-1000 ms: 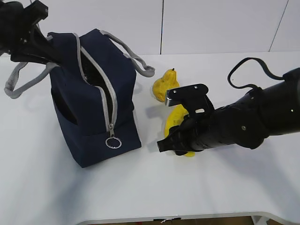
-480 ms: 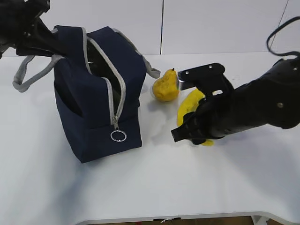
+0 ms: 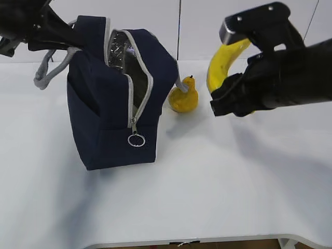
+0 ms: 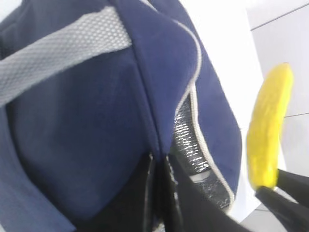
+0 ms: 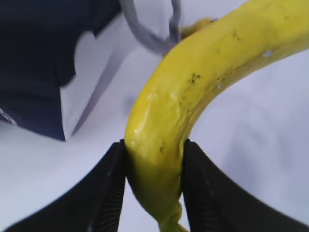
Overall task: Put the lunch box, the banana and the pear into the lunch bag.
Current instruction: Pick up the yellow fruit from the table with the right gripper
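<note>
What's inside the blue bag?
Through the bag's open zipper only a shiny silver lining shows. The rest inside is dark and hidden by the fabric, so whether the lunch box is in there cannot be told.

place: probably lab | evidence: plain white table [image 3: 207, 197], bare white wall panels [image 3: 244, 26]

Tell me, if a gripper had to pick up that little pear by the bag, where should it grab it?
Probably around the wide lower belly of the pear, coming down from above with the gripper straddling the stem. It stands upright on the table, stem up, and narrows toward the top, so the neck would likely slip. The lunch bag and its grey handle crowd its left side, so the other sides look freer.
</note>
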### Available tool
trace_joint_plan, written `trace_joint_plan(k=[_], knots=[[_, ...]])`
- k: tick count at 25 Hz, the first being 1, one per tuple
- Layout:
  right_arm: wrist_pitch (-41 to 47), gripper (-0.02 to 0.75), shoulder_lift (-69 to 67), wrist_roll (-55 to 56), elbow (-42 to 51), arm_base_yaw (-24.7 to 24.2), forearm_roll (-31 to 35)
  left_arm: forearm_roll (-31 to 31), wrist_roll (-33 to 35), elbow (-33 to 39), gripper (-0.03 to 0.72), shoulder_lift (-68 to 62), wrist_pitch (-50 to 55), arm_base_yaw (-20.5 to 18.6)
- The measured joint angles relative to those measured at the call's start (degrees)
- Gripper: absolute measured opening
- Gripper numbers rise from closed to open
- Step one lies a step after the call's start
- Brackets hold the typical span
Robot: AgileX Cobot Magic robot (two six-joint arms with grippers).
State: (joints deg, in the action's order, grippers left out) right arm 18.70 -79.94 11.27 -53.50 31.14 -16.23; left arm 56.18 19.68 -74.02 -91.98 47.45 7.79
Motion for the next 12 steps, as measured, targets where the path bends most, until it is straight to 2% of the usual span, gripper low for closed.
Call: trace_joint_plan(k=[8,12], knots=[[-0.8,0.303,1.1,0.0,-5.4,0.3,0.6,1.1,1.9,0.0,-0.013,0.0,-0.3,0.0],[-4.8,0.303,1.1,0.0,-6.9,3.1,0.6,1.5,2.1,0.0,-0.014,0.0,-0.2,0.0]])
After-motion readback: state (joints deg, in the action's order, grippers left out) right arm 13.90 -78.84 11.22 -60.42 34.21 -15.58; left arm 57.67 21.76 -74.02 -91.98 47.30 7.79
